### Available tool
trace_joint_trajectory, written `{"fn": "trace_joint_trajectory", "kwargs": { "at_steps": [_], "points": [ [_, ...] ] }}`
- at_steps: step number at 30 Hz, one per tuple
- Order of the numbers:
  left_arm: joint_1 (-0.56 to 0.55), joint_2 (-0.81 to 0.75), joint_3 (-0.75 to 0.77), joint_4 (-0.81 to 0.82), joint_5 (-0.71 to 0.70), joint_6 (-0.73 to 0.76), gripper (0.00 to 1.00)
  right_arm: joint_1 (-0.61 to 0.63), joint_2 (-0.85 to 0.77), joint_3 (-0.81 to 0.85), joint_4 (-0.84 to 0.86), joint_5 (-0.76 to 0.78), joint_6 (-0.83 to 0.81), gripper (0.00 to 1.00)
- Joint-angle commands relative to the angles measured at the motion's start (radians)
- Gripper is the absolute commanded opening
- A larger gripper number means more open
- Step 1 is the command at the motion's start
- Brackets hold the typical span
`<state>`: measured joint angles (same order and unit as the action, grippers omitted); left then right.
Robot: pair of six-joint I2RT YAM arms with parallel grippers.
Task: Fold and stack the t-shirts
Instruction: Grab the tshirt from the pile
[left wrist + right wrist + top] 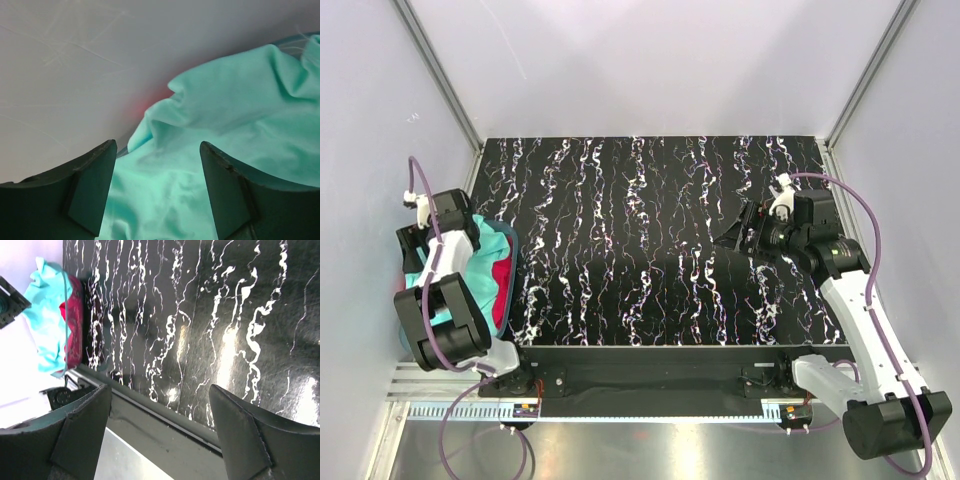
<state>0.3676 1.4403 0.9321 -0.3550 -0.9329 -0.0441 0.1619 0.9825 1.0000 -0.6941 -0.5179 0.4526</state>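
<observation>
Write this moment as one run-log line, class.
left gripper: open, over mint shirt | right gripper: open, empty, over table | mint shirt, red shirt: crumpled in tub | folded: none

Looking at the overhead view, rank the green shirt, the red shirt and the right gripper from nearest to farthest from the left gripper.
1. Green shirt, directly beneath the left gripper, at the far left.
2. Red shirt, peeking out just right of the green one.
3. Right gripper, jaws open, far across the table on the right side.
</observation>
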Motion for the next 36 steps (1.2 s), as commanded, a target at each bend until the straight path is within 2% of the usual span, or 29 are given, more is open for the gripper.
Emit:
{"fn": "trace_joint_trajectory", "kwargs": {
  "at_steps": [1, 7, 9, 17, 18, 20, 21, 24, 25, 26, 28, 31, 32, 33, 35, 36],
  "points": [
    [0.042, 0.022, 0.024, 0.062, -0.055, 0.024, 0.72, 0.025, -0.022, 0.048, -0.027, -0.019, -0.026, 0.86],
    [0.067, 0.051, -0.03, 0.106, -0.032, 0.038, 0.63, 0.044, -0.016, 0.083, -0.05, -0.011, -0.043, 0.86],
    [0.071, 0.065, -0.035, 0.119, -0.037, 0.065, 0.55, 0.05, -0.013, 0.086, -0.056, -0.01, -0.046, 0.86],
    [0.102, 0.094, -0.007, 0.08, -0.02, 0.013, 0.34, 0.051, -0.013, 0.1, -0.058, -0.004, -0.043, 0.86],
    [0.105, 0.095, -0.003, 0.076, -0.017, 0.007, 0.3, 0.051, -0.016, 0.098, -0.058, -0.001, -0.043, 0.86],
    [0.106, 0.098, 0.01, 0.051, -0.018, -0.028, 0.04, 0.051, -0.018, 0.097, -0.053, 0.004, -0.037, 0.86],
    [0.106, 0.103, 0.022, 0.036, -0.021, -0.046, 0.0, 0.051, -0.019, 0.095, -0.048, 0.004, -0.031, 0.86],
    [0.105, 0.098, 0.109, -0.102, 0.011, -0.176, 0.0, 0.053, -0.03, 0.1, -0.039, 0.002, -0.012, 0.86],
    [0.102, 0.086, 0.132, -0.208, 0.034, -0.235, 0.0, 0.051, -0.033, 0.103, -0.038, 0.005, -0.008, 0.86],
    [0.096, 0.068, 0.154, -0.249, 0.11, -0.335, 0.0, 0.051, -0.033, 0.104, -0.041, 0.007, -0.006, 0.86],
    [0.071, -0.032, 0.2, -0.335, 0.201, -0.423, 0.0, 0.051, -0.03, 0.107, -0.041, 0.006, -0.002, 0.86],
    [-0.027, -0.214, 0.256, -0.39, 0.343, -0.549, 0.0, 0.051, -0.018, 0.107, -0.05, 0.004, 0.0, 0.86],
    [-0.074, -0.257, 0.27, -0.389, 0.444, -0.598, 0.0, 0.051, -0.015, 0.109, -0.053, 0.004, 0.0, 0.85],
    [-0.099, -0.346, 0.287, -0.354, 0.503, -0.62, 0.0, 0.051, -0.01, 0.109, -0.054, 0.004, 0.007, 0.85],
    [-0.209, -0.408, 0.324, -0.297, 0.625, -0.626, 0.0, 0.051, -0.002, 0.109, -0.055, -0.004, 0.014, 0.84],
    [-0.26, -0.432, 0.35, -0.295, 0.634, -0.632, 0.0, 0.053, 0.007, 0.111, -0.051, -0.008, 0.018, 0.84]
  ]
}}
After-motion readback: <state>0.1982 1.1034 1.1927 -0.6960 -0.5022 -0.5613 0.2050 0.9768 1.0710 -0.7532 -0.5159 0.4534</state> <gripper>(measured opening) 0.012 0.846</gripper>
